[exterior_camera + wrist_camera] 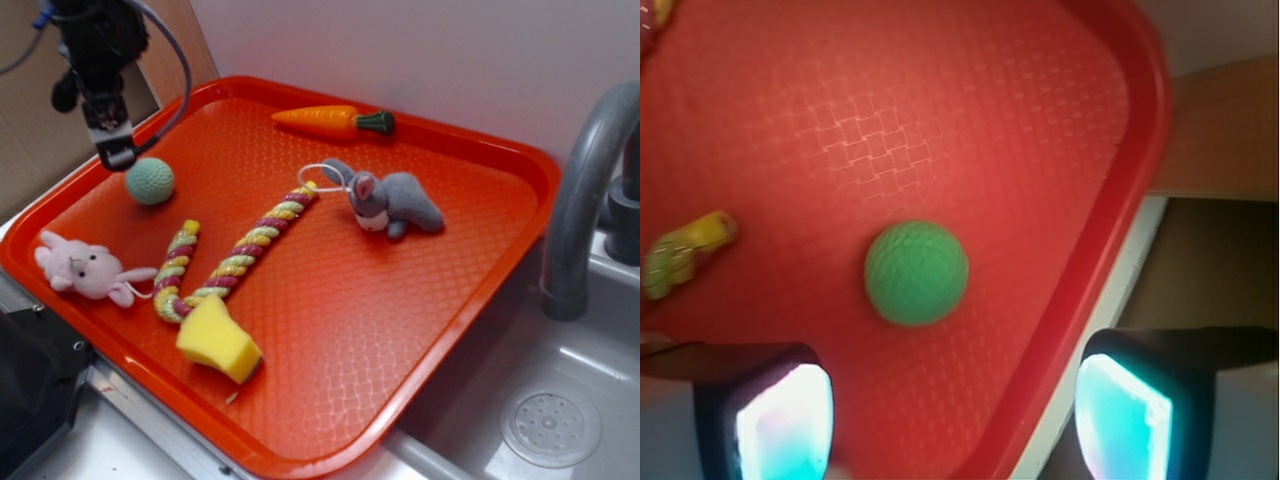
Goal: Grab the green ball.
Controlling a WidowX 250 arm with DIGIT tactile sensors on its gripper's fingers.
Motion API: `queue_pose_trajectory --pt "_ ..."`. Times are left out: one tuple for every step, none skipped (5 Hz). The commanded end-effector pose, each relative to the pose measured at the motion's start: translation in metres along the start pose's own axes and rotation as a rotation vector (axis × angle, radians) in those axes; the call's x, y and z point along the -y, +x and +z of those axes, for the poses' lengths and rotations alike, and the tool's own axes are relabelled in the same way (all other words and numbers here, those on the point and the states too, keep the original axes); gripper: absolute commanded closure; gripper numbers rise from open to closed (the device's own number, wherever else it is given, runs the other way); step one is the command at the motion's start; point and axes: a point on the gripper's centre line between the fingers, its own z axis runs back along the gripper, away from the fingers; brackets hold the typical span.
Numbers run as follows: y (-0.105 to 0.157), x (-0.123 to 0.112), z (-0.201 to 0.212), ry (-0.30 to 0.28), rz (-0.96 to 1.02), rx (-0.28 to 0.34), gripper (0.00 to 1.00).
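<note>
The green ball (150, 181), small, mint-green and knitted, lies on the red tray (400, 330) near its far left corner. In the wrist view the ball (916, 273) sits a little above and left of the middle between my fingers. My gripper (113, 150) hangs above and just left of the ball, over the tray's left rim. It is open and empty, with its two pale pads wide apart (954, 420). Nothing is between the jaws.
On the tray lie a toy carrot (335, 120), a grey plush bunny (392, 202), a braided rope toy (240, 255), a pink plush bunny (85, 268) and a yellow sponge (216, 340). A sink with a grey faucet (585, 190) is at the right.
</note>
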Motion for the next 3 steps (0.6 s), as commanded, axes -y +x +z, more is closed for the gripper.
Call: queue_pose_trajectory --pt "0.008 -0.003 -0.047 -0.022 -0.076 -0.113 0.0" --pt "0.006 0.004 -0.067 -0.104 -0.109 -0.177 0.0" --pt "0.002 0.002 -0.069 -0.164 -0.107 -0.222 1.0"
